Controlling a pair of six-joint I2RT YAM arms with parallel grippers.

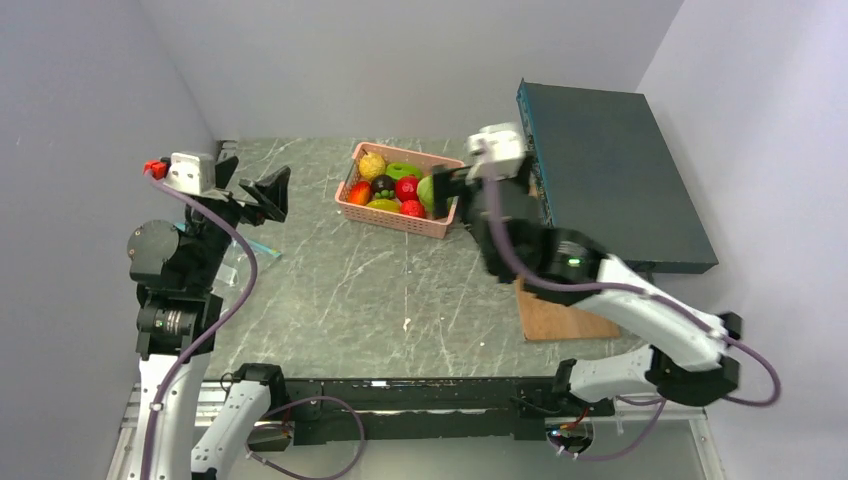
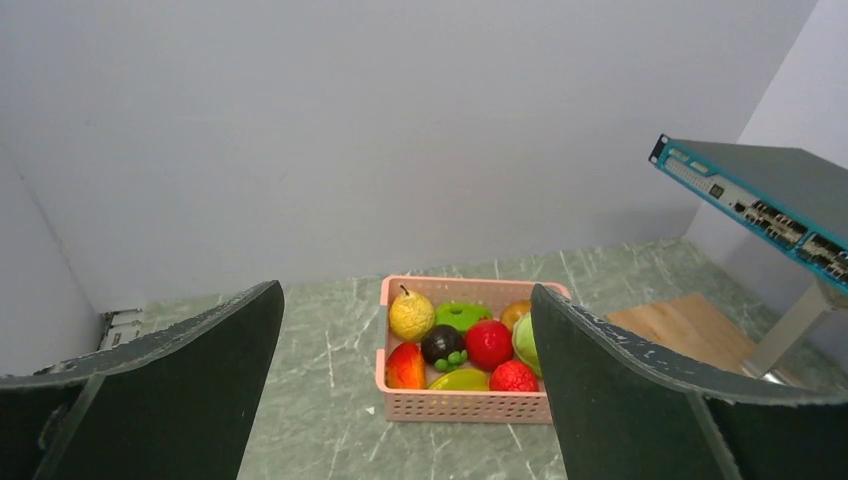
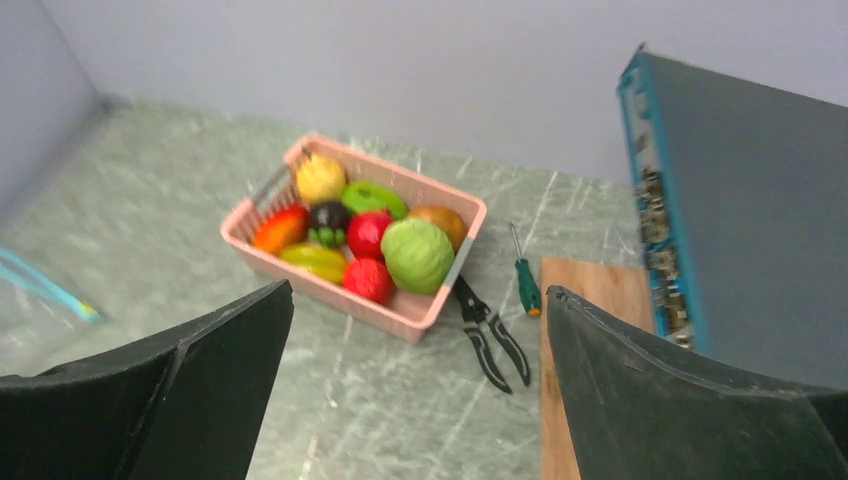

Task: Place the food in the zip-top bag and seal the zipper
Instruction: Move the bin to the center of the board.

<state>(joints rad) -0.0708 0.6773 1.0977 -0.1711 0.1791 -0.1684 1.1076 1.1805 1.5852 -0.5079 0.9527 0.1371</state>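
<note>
The food [image 1: 395,185] is several glossy pieces, among them a yellow pear, red fruits and a green cabbage. They lie in a pink slotted basket [image 1: 400,218] at the back middle of the table. The clear zip-top bag [image 1: 235,265] lies flat at the left under the left arm, and its teal zipper [image 1: 262,247] shows beside the arm. My left gripper [image 1: 270,195] hovers open left of the basket, facing the food [image 2: 470,345]. My right gripper [image 1: 445,190] hangs open at the basket's right end. It looks down on the food [image 3: 365,230] and the zipper [image 3: 50,290]. Neither gripper holds anything.
A dark network switch [image 1: 610,170] stands raised at the back right over a wooden board [image 1: 560,315]. Black pliers [image 3: 490,335] and a green screwdriver [image 3: 525,280] lie between the basket [image 3: 400,310] and the board [image 3: 590,380]. Grey walls close in the left, back and right.
</note>
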